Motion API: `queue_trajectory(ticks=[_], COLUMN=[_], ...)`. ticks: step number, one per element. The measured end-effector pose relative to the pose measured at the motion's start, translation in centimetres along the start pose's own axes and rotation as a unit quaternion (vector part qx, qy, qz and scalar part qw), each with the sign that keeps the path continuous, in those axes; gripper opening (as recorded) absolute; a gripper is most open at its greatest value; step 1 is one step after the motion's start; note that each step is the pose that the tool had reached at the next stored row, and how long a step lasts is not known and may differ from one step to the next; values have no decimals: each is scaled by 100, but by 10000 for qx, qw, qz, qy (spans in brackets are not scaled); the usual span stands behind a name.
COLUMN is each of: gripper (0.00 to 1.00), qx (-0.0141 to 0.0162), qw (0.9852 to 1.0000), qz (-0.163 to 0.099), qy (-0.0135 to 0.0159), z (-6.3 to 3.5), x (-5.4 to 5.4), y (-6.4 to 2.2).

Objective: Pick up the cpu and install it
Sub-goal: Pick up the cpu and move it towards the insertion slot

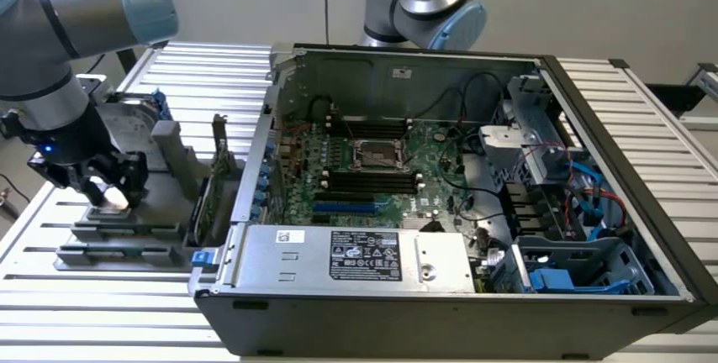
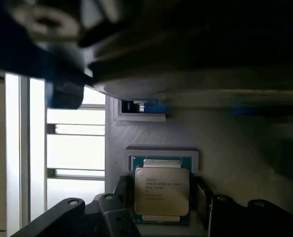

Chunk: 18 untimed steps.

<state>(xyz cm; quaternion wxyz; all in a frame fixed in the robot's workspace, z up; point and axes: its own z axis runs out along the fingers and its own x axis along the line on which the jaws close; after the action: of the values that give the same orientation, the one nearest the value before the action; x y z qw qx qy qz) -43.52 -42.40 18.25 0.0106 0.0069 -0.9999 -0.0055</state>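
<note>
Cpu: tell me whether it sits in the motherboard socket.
No. The cpu lies in a grey holder outside the case, below the pincer.

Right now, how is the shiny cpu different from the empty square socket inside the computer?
The cpu is a solid silver square with printed writing; the socket is a dark, empty frame. The cpu sits in a grey holder outside the computer case; the socket sits on the green motherboard inside. Both are square.
</note>
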Motion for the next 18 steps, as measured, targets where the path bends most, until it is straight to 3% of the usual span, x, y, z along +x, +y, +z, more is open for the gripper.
queue_trajectory(ticks=[2, 10, 15, 18], gripper=[55, 55, 55, 55], qx=[0, -5, -19, -21], qw=[10000, 10000, 10000, 10000], qz=[0, 0, 0, 0], qy=[2, 6, 6, 7], z=[-1, -37, -140, -273], x=[0, 1, 3, 6], y=[0, 0, 2, 3])
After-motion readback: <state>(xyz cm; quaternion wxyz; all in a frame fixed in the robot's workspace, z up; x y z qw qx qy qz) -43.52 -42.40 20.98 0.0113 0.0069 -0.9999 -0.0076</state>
